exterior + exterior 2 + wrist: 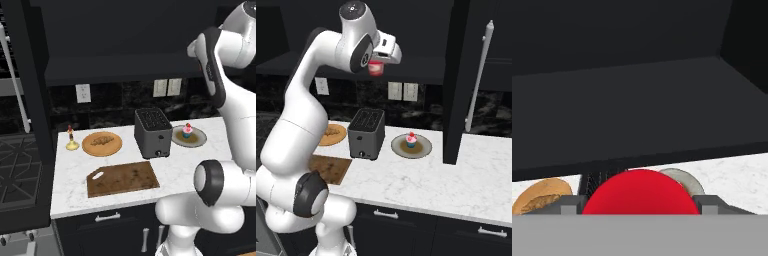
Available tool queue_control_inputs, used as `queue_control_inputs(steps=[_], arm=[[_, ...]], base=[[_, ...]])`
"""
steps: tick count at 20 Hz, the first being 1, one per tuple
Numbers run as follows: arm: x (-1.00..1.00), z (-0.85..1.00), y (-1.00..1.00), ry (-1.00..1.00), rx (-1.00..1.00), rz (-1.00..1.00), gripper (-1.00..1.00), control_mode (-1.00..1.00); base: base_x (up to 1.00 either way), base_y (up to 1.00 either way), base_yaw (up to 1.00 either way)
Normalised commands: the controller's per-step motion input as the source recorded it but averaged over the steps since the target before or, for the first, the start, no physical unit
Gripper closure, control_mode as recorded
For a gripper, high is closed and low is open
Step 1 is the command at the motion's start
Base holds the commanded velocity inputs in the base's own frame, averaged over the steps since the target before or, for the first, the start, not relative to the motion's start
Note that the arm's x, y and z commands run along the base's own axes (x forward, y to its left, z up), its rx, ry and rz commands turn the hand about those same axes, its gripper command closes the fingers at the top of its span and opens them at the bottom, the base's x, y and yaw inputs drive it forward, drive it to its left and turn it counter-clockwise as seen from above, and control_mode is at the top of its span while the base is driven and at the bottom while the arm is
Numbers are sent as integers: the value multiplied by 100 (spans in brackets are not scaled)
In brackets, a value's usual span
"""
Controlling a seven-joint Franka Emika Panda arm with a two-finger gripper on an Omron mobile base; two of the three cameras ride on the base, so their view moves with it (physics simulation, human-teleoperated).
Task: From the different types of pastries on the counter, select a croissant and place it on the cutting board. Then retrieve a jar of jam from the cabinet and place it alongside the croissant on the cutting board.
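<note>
The jar of jam [375, 68] sits between the fingers [570, 204], which are clamped on it from either side, its red lid bulging up at the bottom of the hand view between the two dark tips. It hangs high, in front of the dark cabinet [421, 30] and above the toaster [367, 133]. From there the cutting board [122, 179] lies well below and toward the bench's [70, 197] front edge, on the arm's left, long axis running along that edge. The board is bare; the croissant [102, 141] appears to rest on the round wooden plate [114, 148] behind it, so I judge that step undone.
</note>
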Motion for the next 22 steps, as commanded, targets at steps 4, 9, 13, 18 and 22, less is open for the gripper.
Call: queue_control_inputs(steps=[4,9,13,18,22], arm=[[-50,2,0,4,0,18,100,-100],[-68,-34,14,7,0,18,100,-100],[-50,-45,30,3,0,25,100,-100],[-39,-44,39,0,0,29,100,-100],[-42,-48,47,-1,-1,30,100,-100]], base=[[0,0,0],[0,0,0],[0,0,0],[0,0,0],[0,0,0]])
